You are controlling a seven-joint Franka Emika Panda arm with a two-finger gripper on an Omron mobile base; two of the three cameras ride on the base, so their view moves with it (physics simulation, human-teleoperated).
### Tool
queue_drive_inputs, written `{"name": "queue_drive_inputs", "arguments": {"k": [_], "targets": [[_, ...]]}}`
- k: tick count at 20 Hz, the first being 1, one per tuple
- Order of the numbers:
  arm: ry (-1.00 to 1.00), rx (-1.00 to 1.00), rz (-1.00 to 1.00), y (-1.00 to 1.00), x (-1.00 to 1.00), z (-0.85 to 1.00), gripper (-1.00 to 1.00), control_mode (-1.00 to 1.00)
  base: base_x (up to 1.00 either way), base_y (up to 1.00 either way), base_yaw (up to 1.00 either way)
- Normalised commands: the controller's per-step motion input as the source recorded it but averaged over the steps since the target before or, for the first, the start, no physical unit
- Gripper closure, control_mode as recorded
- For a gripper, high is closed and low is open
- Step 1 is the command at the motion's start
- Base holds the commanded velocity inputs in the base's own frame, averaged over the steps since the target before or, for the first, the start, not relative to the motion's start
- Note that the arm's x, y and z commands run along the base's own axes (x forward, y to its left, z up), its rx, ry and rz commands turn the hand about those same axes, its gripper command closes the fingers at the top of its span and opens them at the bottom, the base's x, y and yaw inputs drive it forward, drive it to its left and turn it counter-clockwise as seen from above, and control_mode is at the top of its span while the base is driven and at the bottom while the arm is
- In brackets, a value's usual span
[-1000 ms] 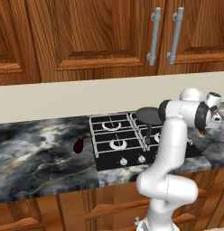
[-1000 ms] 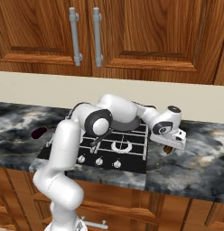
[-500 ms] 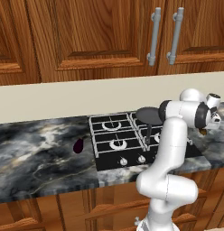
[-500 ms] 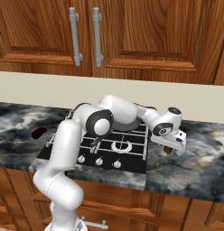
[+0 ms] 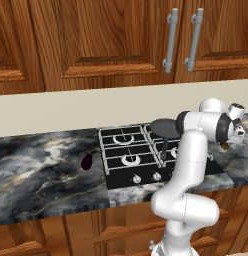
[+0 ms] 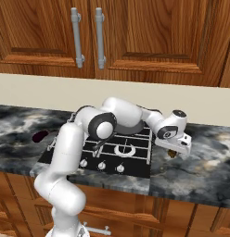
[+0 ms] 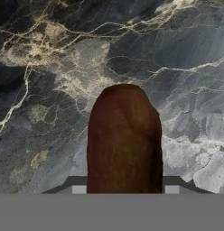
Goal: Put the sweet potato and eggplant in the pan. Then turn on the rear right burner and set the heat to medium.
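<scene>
The gripper [image 7: 124,191], low over the marble counter [image 7: 50,67] at the stove's three o'clock, has its jaws closed against the sweet potato [image 7: 124,140], so the pick-up step seems underway; next likely lifting it toward the pan [image 5: 165,127] on a rear burner.

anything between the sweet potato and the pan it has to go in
Nothing visible does. The sweet potato sits between the gripper jaws on the marble counter right of the stove; the pan is on a rear burner, with bare counter and grate between.
</scene>
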Motion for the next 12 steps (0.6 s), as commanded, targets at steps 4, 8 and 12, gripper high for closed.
{"name": "queue_drive_inputs", "arguments": {"k": [4,8,12], "targets": [[-0.12,0.0,0.03,0.05,-0.16,0.03,1.0,-1.0,0.0,0.0,0.0],[-0.15,0.0,0.13,0.43,-0.31,0.32,1.0,-1.0,0.0,0.0,0.0],[-0.2,0.0,0.17,0.91,-0.04,0.36,1.0,-1.0,0.0,0.0,0.0]]}}
